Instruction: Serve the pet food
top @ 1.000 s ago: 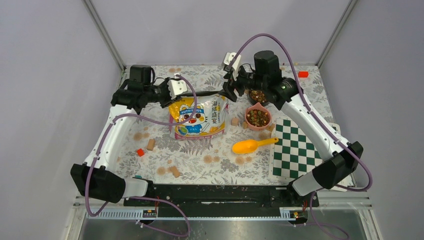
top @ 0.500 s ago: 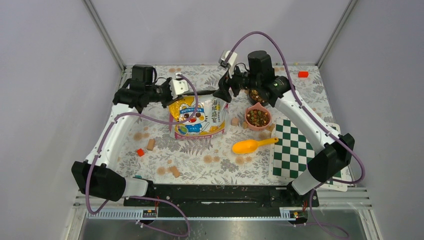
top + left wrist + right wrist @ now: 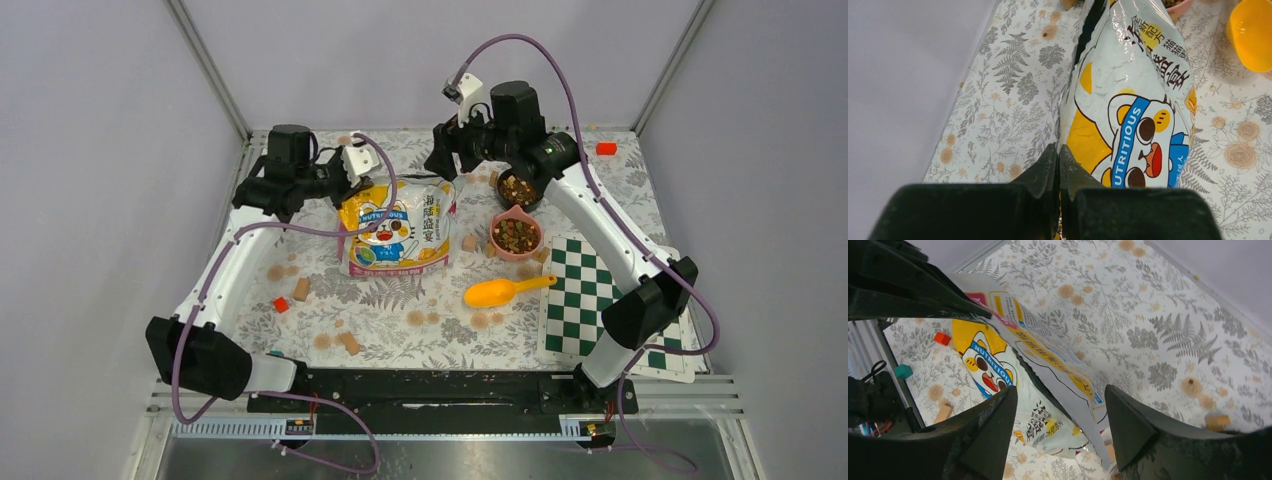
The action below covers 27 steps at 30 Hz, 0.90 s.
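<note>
The pet food bag (image 3: 396,228), yellow and white with a cartoon cat, stands at the back middle of the table. My left gripper (image 3: 343,192) is shut on its upper left edge; in the left wrist view the jaws (image 3: 1058,151) pinch the foil seam of the bag (image 3: 1128,100). Above the bag's open right corner my right gripper (image 3: 440,165) hangs open. From the right wrist, the bag (image 3: 1048,365) lies below and between the spread fingers of that gripper (image 3: 1060,392), untouched. Pet food kibble fills a pink bowl (image 3: 516,236) and a dark bowl (image 3: 517,189).
A yellow scoop (image 3: 505,291) lies in front of the bowls, beside a green checkerboard mat (image 3: 590,295). Tan wooden cubes (image 3: 301,289) and small red blocks (image 3: 281,305) are scattered on the floral cloth. Another red block (image 3: 606,148) sits at the back right.
My left gripper has closed onto the bag's upper left edge. My right arm has shifted slightly back from the bag's right corner, jaws still open.
</note>
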Available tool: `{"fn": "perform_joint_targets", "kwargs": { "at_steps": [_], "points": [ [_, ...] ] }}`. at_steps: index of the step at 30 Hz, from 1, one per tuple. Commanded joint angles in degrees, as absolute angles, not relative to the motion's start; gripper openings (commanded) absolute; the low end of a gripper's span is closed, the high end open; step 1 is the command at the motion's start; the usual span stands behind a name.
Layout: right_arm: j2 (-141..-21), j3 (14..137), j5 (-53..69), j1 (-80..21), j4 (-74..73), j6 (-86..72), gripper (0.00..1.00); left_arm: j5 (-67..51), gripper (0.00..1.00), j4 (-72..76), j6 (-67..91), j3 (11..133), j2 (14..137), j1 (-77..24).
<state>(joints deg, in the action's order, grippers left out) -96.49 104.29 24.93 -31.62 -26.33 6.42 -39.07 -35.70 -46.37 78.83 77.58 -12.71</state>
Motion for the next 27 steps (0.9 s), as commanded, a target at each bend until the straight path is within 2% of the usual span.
{"fn": "perform_joint_targets", "kwargs": {
  "at_steps": [1,2,3,4,6,12,15,16,17,19,22,24,25,27],
  "points": [
    [-95.47,107.0,17.36,-31.88,-28.61,0.38,0.73,-36.29,0.0,-23.64,-40.6,75.59,73.69,-12.65],
    [-95.25,107.35,16.9,-31.86,-28.63,-0.9,0.73,-35.54,0.12,-21.51,-38.84,74.49,72.77,-12.59],
    [-94.97,107.7,16.47,-31.89,-28.64,-1.53,0.74,-34.83,0.31,-19.76,-36.84,73.71,72.21,-12.57],
    [-94.76,108.08,16.21,-31.9,-28.57,-1.97,0.75,-34.34,0.46,-18.53,-35.37,73.24,71.66,-12.57],
    [-94.2,108.92,16.61,-31.84,-29.17,-1.91,0.82,-34.03,0.61,-17.49,-33.21,73.19,70.91,-12.48],
    [-93.25,112.13,18.49,-31.61,-32.76,3.47,0.93,-26.22,0.83,-12.14,-23.26,72.58,66.41,-12.39],
    [-94.41,114.94,19.69,-31.55,-34.15,3.73,0.96,-18.07,0.89,-8.73,-14.75,73.65,64.67,-12.39],
    [-95.5,116.86,20.32,-31.55,-35.51,3.25,0.97,-16.2,0.89,-8.98,-13.48,74.78,64.68,-12.39],
    [-96.86,119.02,21.57,-31.59,-36.76,2.72,0.97,-16.66,0.94,-12.28,-14.95,76.68,64.99,-12.39],
    [-99.38,121.96,24.39,-31.7,-38.17,2.03,0.97,-20.5,0.99,-18.45,-18.72,80.82,66.27,-12.39],
    [-101.62,123.25,28.8,-32.2,-37.62,3.03,0.84,-24.33,0.99,-23.75,-20.54,83.41,68.32,-12.38],
    [-103.33,124.14,33.59,-32.56,-38.0,5.32,0.62,-26.9,0.99,-26.86,-22.34,83.92,69.38,-12.39],
    [-104.12,124.68,35.83,-32.74,-38.9,6.53,0.54,-28.44,0.99,-28.09,-22.66,83.87,70.16,-12.37],
    [-105.91,125.6,38.54,-33.1,-40.7,9.44,0.47,-32.73,0.98,-31.32,-24.28,84.17,71.62,-12.39]
  ]
}}
